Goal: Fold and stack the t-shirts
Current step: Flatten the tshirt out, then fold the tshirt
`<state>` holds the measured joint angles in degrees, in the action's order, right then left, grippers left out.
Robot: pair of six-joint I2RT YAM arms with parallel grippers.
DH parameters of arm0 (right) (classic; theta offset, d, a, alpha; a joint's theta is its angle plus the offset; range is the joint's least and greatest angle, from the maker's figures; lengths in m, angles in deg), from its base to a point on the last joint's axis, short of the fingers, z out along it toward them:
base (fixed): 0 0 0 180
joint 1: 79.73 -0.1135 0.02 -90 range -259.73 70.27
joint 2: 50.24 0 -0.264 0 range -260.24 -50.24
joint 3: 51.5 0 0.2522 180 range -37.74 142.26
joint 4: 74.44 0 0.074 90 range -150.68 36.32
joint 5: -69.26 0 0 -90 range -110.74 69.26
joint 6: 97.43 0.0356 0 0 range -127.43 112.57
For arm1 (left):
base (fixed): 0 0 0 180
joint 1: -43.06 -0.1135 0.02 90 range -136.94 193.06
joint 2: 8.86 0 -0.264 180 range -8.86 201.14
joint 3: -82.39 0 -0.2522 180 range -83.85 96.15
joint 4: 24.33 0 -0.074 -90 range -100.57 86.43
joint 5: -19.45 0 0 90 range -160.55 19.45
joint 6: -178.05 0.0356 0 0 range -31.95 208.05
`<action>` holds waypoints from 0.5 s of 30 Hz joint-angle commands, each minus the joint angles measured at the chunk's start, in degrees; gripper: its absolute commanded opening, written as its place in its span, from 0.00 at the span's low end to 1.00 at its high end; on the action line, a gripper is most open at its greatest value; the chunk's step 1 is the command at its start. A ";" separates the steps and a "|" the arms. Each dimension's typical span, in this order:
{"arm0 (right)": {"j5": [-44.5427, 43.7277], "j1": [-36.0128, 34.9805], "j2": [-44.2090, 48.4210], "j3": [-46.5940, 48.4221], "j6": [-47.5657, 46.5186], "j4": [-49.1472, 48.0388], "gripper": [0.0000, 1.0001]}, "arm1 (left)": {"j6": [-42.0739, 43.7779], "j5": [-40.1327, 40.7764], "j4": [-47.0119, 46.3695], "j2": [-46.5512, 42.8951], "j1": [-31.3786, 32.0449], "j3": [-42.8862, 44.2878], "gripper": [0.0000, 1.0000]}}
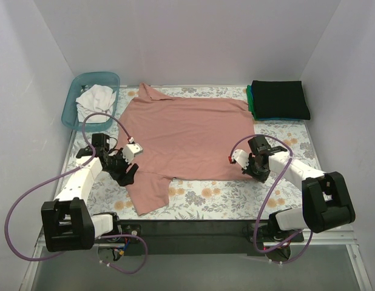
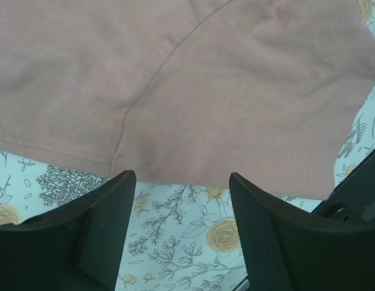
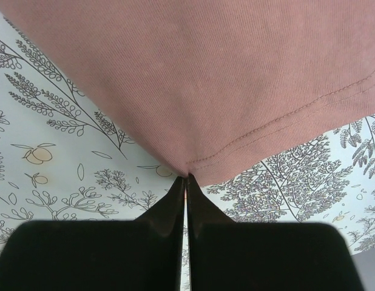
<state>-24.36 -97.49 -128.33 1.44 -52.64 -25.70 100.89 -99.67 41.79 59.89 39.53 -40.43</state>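
Pink t-shirt [image 1: 187, 136] lies spread flat mid-frame on the floral table [image 1: 224, 200]. Right gripper [image 3: 186, 179] is pressed together, pinching the shirt's hem corner at lower right; left gripper [image 2: 182, 188] is spread just short of the sleeve edge at lower left (only table print shows in the gap). Folded black t-shirt [image 1: 278, 100] sits upper right, and a white t-shirt [image 1: 96, 97] is in the basket [image 1: 69, 110] upper left.

No lettering, label, brand or number is legible on the pink t-shirt [image 1: 187, 136] or elsewhere.
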 commanded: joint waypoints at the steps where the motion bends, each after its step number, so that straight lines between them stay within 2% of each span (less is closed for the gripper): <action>1: -0.51 0.00 -1.11 -0.33 0.04 -1.14 0.01 | 3.15 0.64 -3.67 -1.60 1.42 -0.61 0.61; 13: -0.25 0.00 -0.93 1.69 0.04 -0.44 0.01 | 3.50 12.42 -13.24 -3.19 10.03 -12.56 0.52; 15: -0.16 0.00 -0.93 1.60 -0.05 -0.44 0.01 | 3.51 14.62 -14.64 -3.01 10.82 -14.40 0.48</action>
<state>-24.75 -97.49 -128.50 1.64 -52.66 -25.83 103.60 -89.71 31.56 57.60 49.46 -52.60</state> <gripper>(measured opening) 0.020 0.493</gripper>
